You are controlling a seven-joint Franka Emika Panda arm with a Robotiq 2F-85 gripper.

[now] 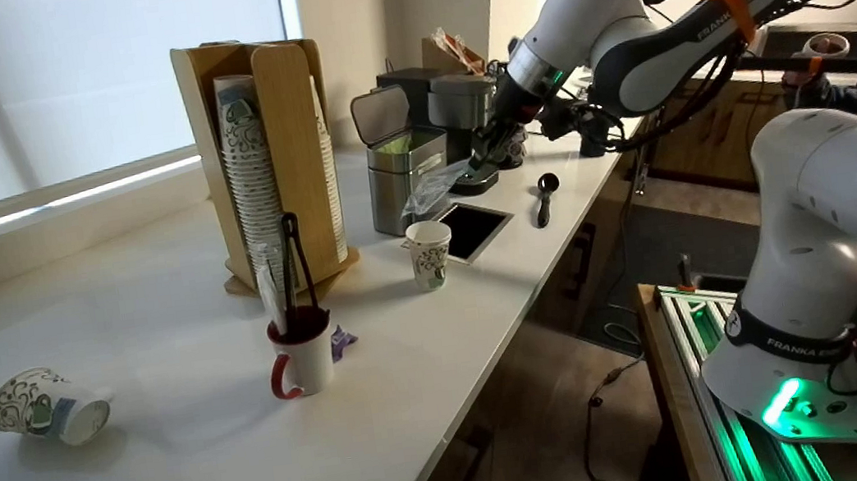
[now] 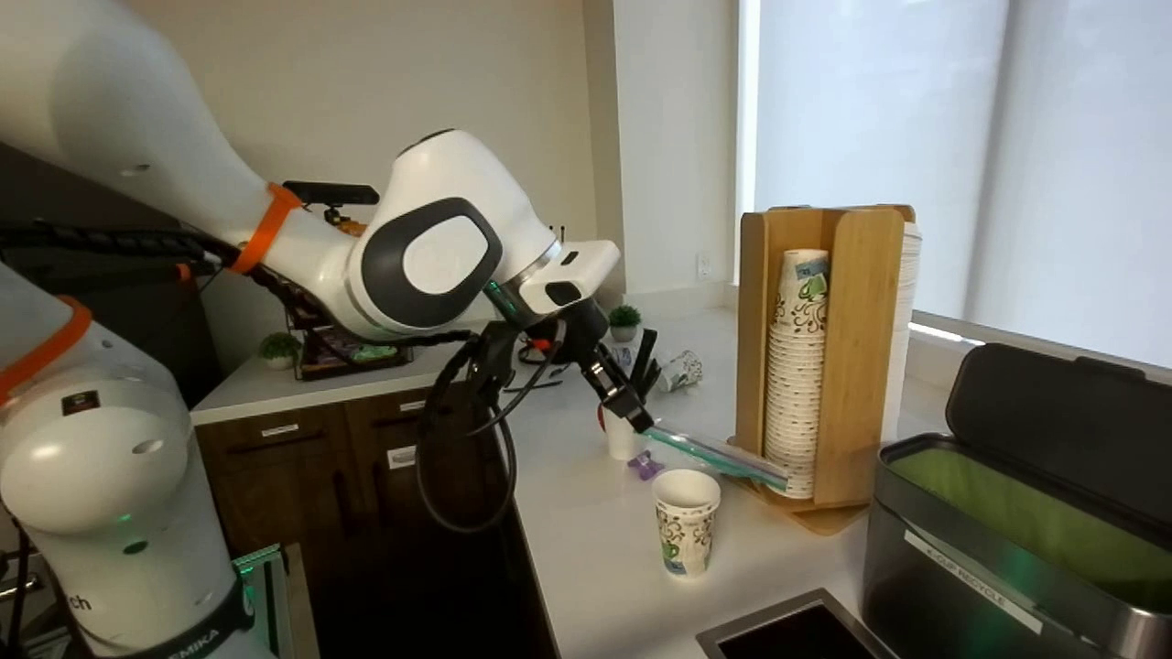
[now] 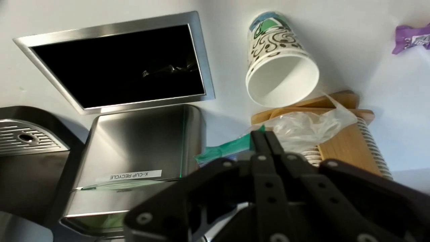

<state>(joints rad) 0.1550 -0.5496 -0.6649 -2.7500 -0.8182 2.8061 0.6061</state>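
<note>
My gripper (image 3: 263, 133) is shut on a clear plastic bag (image 3: 302, 129) with a green and blue-violet zip edge. In both exterior views the bag hangs out from the fingertips above the counter, its film crumpled. Below it a patterned paper cup (image 2: 685, 535) stands upright; the wrist view looks into the cup's (image 3: 273, 43) mouth. A metal-framed rectangular opening (image 3: 204, 67) with a dark inside lies beside the cup. Along it stands a steel K-cup recycle bin (image 3: 141, 141), lid raised, with a green liner. Behind the bag rises the wooden cup holder (image 2: 861, 366), stacked with paper cups.
A white mug (image 1: 312, 363) with a red handle holds tongs and utensils. Touching or close to it is a purple wrapper (image 1: 341, 341). Farther along the counter a paper cup (image 1: 36, 404) lies on its side. A black scoop (image 1: 545, 196) lies near the counter's edge.
</note>
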